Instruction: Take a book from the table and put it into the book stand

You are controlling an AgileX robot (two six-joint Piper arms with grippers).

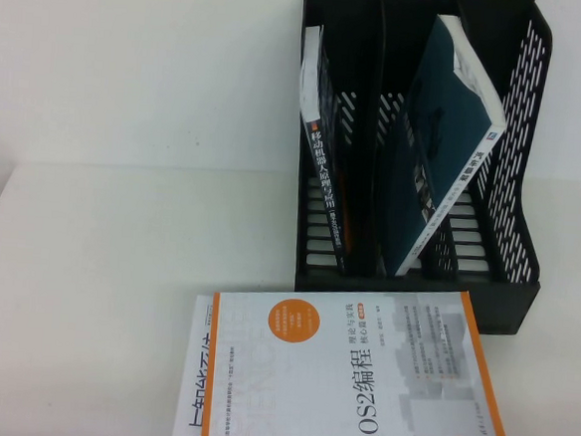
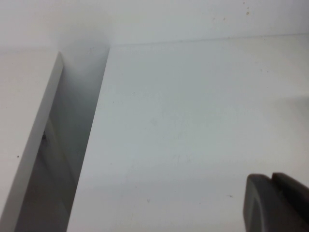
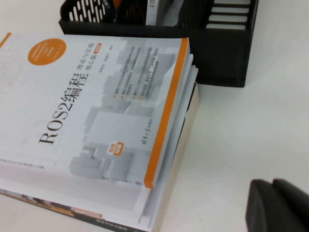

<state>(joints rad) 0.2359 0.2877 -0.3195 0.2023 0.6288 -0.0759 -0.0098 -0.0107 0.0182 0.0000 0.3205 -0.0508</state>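
Note:
The book, with its dark teal back showing, stands tilted inside the black book stand, in what looks like the middle slot, with its top leaning to the right. Neither gripper shows in the high view. In the left wrist view my left gripper is shut on nothing and hovers over the bare white table. In the right wrist view my right gripper is also shut and empty. It hangs over the table beside the book pile, near a corner of the book stand.
A dark-spined book with white lettering stands in the stand's left slot. An orange-edged ROS2 book lies on top of another book at the table's front edge, just before the stand. A gap runs along the tabletop's edge.

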